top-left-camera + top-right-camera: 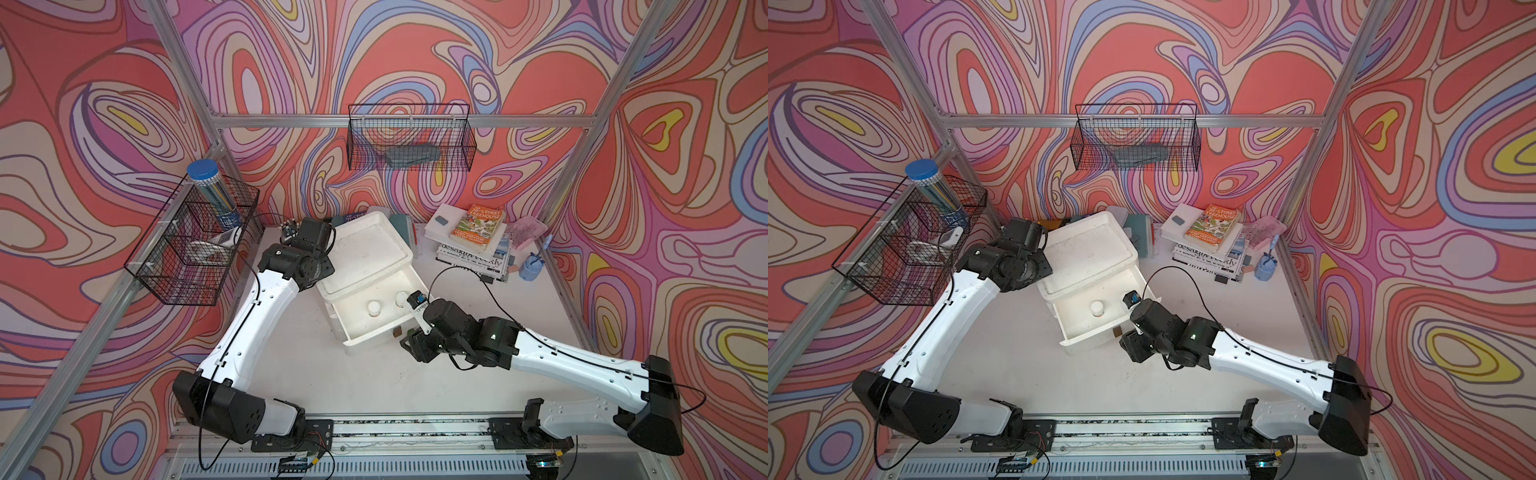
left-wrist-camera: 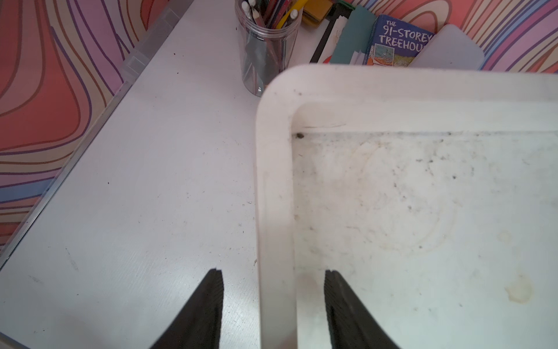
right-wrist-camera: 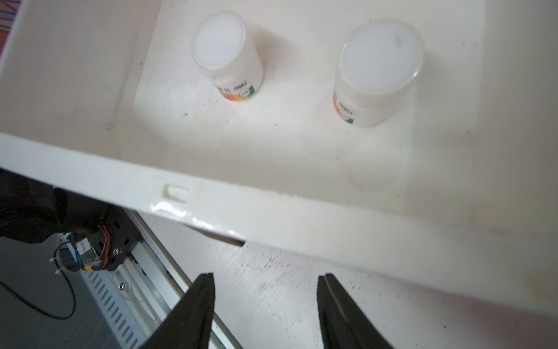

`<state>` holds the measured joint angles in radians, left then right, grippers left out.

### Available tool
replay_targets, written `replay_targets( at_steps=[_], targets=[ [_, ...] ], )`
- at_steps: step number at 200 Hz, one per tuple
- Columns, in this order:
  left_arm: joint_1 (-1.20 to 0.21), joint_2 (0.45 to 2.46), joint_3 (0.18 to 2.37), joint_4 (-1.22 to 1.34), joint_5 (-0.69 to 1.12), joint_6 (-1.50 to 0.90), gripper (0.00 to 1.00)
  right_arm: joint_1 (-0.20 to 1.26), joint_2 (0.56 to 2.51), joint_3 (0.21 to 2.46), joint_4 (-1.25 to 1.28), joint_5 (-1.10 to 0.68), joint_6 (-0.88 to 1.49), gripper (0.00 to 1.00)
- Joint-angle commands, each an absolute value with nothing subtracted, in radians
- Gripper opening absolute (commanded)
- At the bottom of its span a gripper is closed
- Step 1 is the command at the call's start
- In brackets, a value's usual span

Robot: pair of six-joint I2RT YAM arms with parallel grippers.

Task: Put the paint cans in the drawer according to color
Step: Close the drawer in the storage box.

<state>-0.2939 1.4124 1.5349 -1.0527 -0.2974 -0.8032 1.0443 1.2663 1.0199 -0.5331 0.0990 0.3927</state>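
Left wrist view: the left gripper (image 2: 273, 272) hangs with its jaws spread to either side of the raised rim of the white drawer unit (image 2: 274, 181), a gap showing between each finger and the rim. A clear jar of pencils (image 2: 265, 54) stands on the table (image 2: 136, 181) just past the unit's corner, and a blue book (image 2: 398, 42) lies behind it.

In both top views, the drawer (image 1: 370, 337) stands pulled out from the unit's front. Two white paint cans (image 1: 374, 308) sit upright on its floor, side by side but apart.

In the right wrist view, the right gripper (image 3: 265, 276) hovers over bare table just outside the drawer's front wall, jaws spread with nothing between them. A stack of books (image 1: 478, 232) lies at the table's far right corner.
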Motion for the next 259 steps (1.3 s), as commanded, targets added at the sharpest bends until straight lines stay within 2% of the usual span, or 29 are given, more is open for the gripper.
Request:
replay_targets(
  at_steps=[1,15,65,150,211,259],
  targets=[
    [-0.289,1.416,1.520,-1.061,-0.284,-0.833,0.42,1.058,1.272,1.014,-0.350,0.215,0.361,0.58],
    [-0.290,1.414,1.511,-1.058,-0.273,-0.847,0.36,1.061,1.289,1.009,-0.320,0.231,0.353,0.58],
    [-0.289,1.401,1.476,-1.022,-0.244,-0.891,0.27,1.063,1.333,1.014,-0.225,0.303,0.342,0.58],
    [-0.292,1.413,1.457,-1.014,-0.223,-0.918,0.22,1.063,1.513,1.120,-0.066,0.291,0.313,0.58],
    [-0.304,1.417,1.447,-1.002,-0.213,-0.940,0.15,1.063,1.539,1.146,0.013,0.269,0.336,0.58],
    [-0.313,1.414,1.434,-0.990,-0.210,-0.966,0.14,1.063,1.536,1.141,0.056,0.237,0.366,0.59]
  ],
)
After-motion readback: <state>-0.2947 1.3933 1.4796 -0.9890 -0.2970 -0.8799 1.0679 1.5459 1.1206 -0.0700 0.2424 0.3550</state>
